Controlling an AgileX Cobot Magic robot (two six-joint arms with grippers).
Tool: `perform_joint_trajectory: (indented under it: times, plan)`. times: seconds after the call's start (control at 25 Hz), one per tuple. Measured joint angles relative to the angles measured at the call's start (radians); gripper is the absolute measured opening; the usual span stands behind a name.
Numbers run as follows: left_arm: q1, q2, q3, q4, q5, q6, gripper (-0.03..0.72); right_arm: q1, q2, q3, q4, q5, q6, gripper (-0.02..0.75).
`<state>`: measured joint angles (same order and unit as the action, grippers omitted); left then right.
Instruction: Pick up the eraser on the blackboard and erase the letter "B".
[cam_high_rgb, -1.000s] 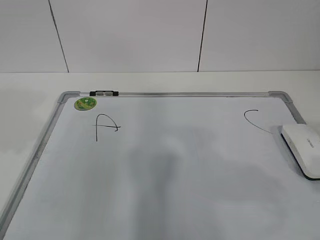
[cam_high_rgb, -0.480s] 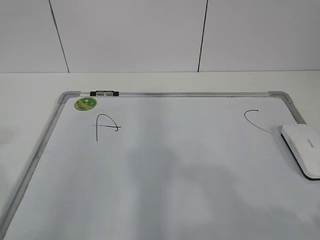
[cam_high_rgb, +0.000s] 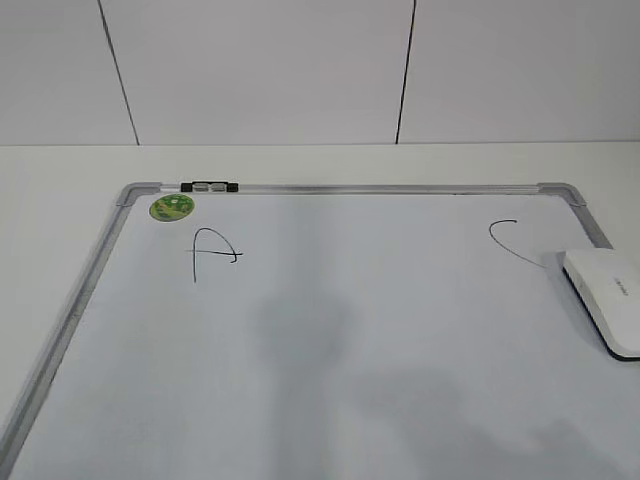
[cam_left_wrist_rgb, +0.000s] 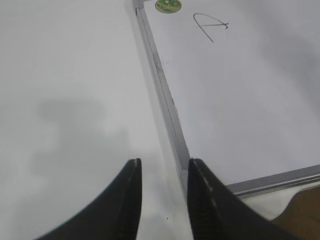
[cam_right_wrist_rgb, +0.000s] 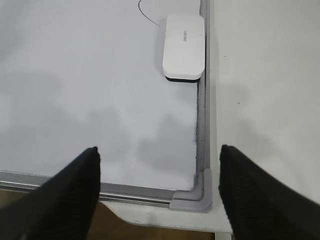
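1. Eraser was seen lying flat on the blackboard, against its right frame, beside the "C".
2. Right gripper was spread wide, empty, above the board's near right corner.
3. Left gripper was narrowly parted, empty.
4. No "B" was visible.

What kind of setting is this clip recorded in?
Most likely a lab test bench, not a classroom: the blackboard lies flat on a plain white table against bare white wall panels, with only the eraser and a green magnet on it.
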<state>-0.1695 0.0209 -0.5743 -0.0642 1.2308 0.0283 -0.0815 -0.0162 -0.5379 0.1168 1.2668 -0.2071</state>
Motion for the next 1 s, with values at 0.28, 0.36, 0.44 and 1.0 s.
perform_joint_trajectory:
  times: [0.28,0.36,0.44,1.0]
  plan:
    - [-0.002,-0.007,0.019,0.011,-0.046,0.000,0.237,0.000,-0.001,0.005,0.002,-0.023,-0.002,0.572]
    - [-0.004,-0.007,0.039,0.013,-0.095,0.000,0.237,0.000,-0.001,0.011,0.002,-0.045,-0.002,0.572]
    - [-0.004,-0.007,0.048,0.013,-0.109,0.000,0.237,0.000,-0.001,0.017,0.002,-0.061,-0.002,0.572]
    - [-0.004,-0.009,0.050,0.014,-0.119,0.000,0.237,0.000,-0.001,0.040,0.002,-0.098,0.000,0.572]
